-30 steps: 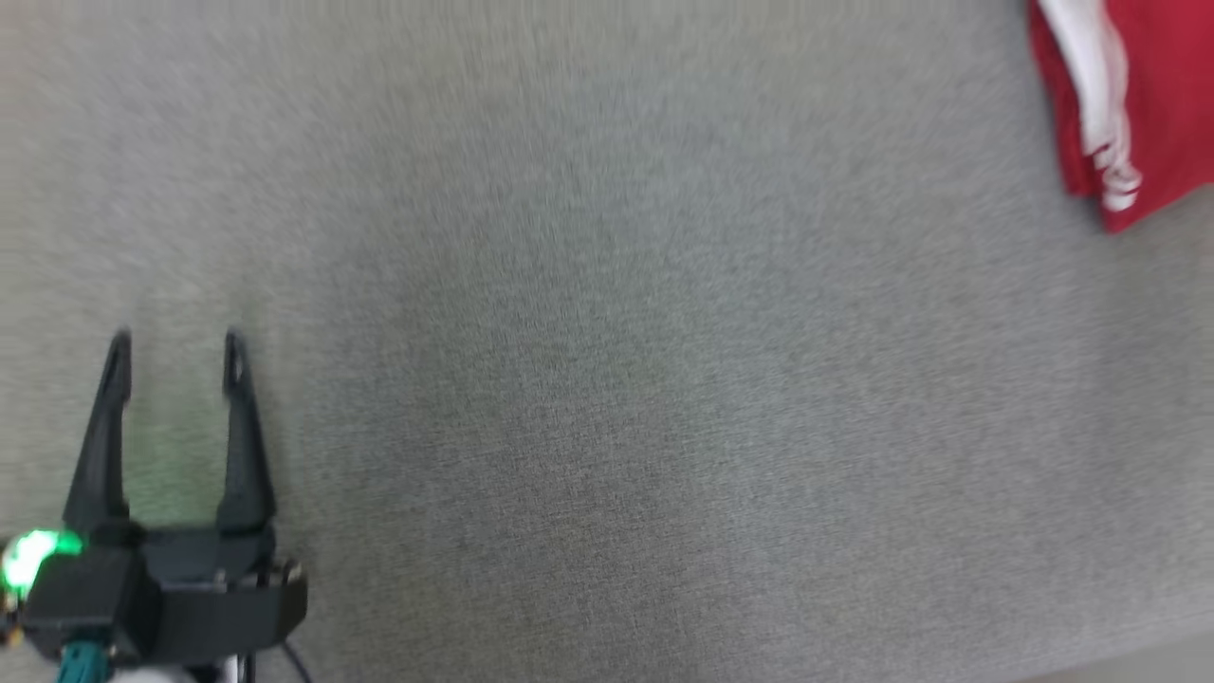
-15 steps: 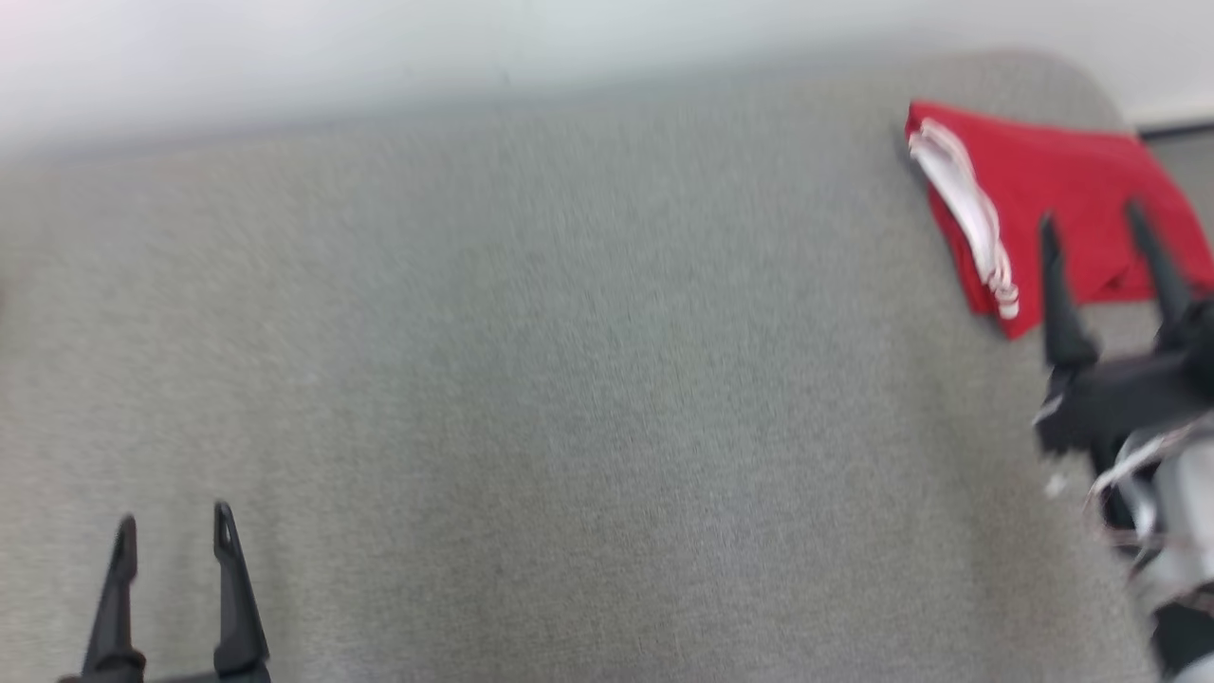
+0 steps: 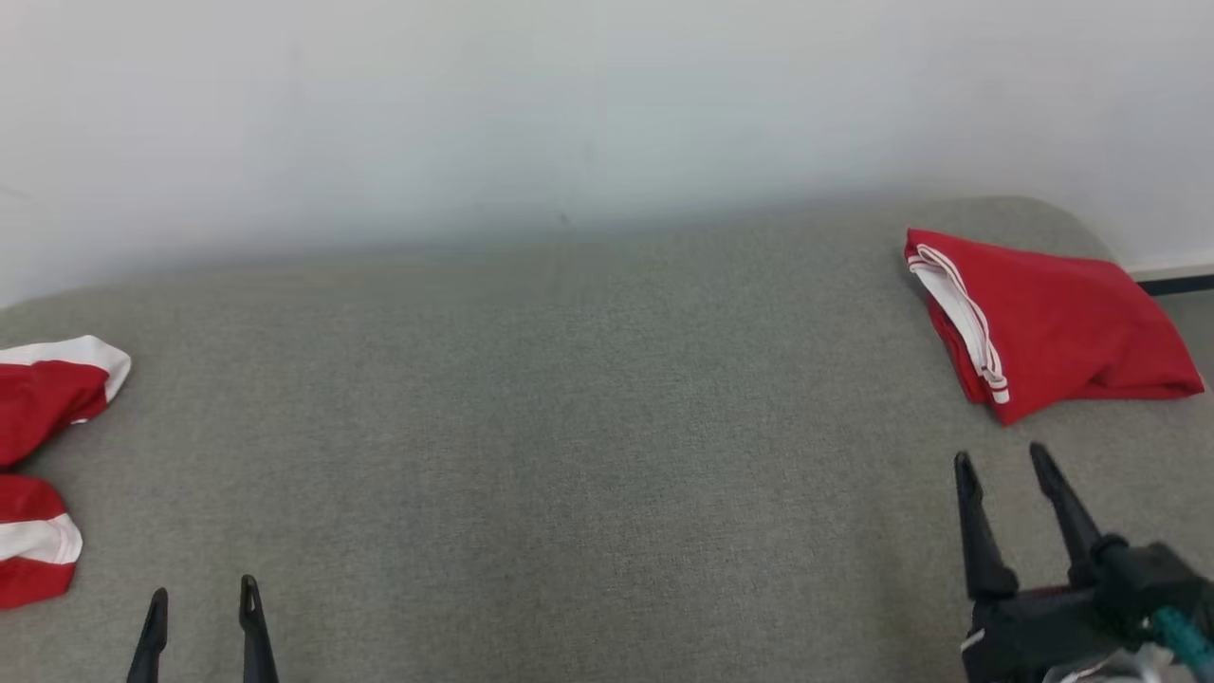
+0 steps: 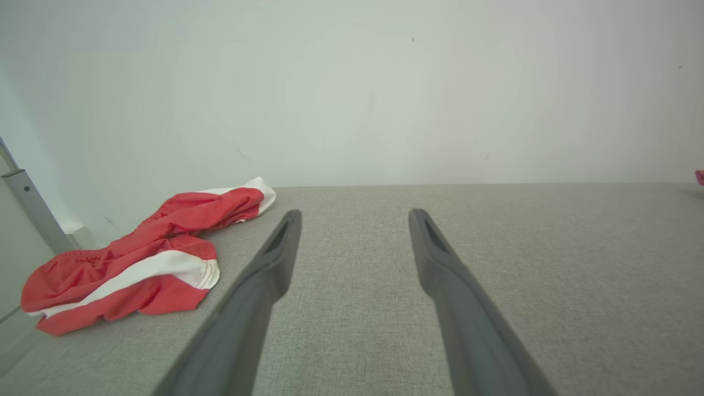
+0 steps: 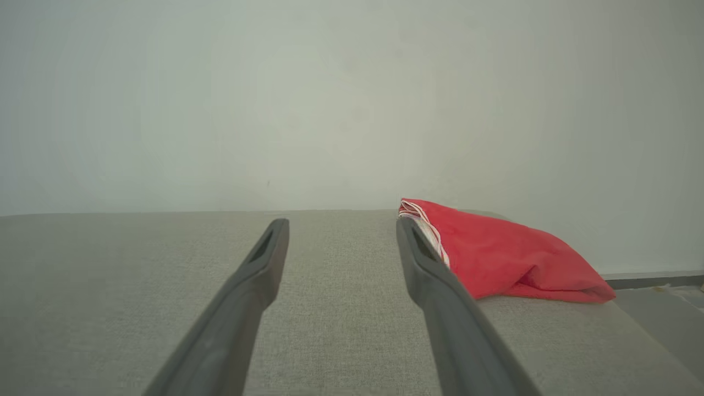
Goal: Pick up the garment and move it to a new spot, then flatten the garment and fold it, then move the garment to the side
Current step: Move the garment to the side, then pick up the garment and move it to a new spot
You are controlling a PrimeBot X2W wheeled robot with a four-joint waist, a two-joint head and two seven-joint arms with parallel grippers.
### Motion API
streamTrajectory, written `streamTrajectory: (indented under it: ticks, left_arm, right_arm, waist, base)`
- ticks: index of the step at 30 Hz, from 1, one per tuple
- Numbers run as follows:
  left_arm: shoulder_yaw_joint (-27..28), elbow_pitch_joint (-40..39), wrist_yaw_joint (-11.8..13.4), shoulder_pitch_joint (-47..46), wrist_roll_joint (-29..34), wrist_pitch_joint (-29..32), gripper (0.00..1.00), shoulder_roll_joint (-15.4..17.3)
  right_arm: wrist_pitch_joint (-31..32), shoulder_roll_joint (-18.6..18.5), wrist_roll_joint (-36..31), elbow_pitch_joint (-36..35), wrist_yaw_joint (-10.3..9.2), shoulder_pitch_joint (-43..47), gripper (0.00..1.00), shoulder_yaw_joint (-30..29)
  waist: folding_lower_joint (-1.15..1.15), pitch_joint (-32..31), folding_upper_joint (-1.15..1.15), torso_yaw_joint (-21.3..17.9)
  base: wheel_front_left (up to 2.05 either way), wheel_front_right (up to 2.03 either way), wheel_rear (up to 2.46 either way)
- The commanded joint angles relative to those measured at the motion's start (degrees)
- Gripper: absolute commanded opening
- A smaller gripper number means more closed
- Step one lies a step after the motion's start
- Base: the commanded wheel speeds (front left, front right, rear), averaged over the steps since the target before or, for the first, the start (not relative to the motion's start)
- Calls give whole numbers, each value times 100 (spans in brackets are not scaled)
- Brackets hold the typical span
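The white wall (image 3: 607,114) backs the grey fabric-covered desk (image 3: 588,427). The folded red garment (image 3: 1053,327) lies at the desk's far right corner. The crumpled red-and-white garment (image 3: 38,408) lies at the left edge. The right pincer (image 3: 1002,455) is open and empty, near the folded garment. The left pincer (image 3: 203,588) is open and empty above bare desk.

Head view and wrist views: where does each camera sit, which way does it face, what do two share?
Head view: on the head, facing down at the grey surface; left gripper, right gripper show.
Left wrist view: along its fingers, toward crumpled garment.
Right wrist view: along its fingers, toward folded garment.
Shared: head view shows both garments.
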Motion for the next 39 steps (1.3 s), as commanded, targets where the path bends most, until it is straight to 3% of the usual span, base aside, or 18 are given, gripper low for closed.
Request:
streamTrajectory:
  ticks: [1,8,14,39]
  left_arm:
    - [-1,20,-4,74,49,-16,100,8]
    - [-96,214,-52,64,91,-17,100,38]
    - [-194,396,-80,-22,92,-16,100,17]
    - [-471,718,-60,-58,174,24,100,195]
  right_arm:
    - [10,67,-81,-65,-16,101,100,-4]
    - [16,620,-432,-549,-16,752,100,-200]
    - [12,841,-635,-622,-16,982,100,-195]
    - [-5,1008,-880,-316,-16,1167,100,-171]
  waist:
    - [2,-119,1,107]
    - [2,-248,1,180]
    - [2,-311,1,193]
    - [2,-409,1,245]
  base:
    - [0,0,0]
    - [0,0,0]
    - [0,0,0]
    - [0,0,0]
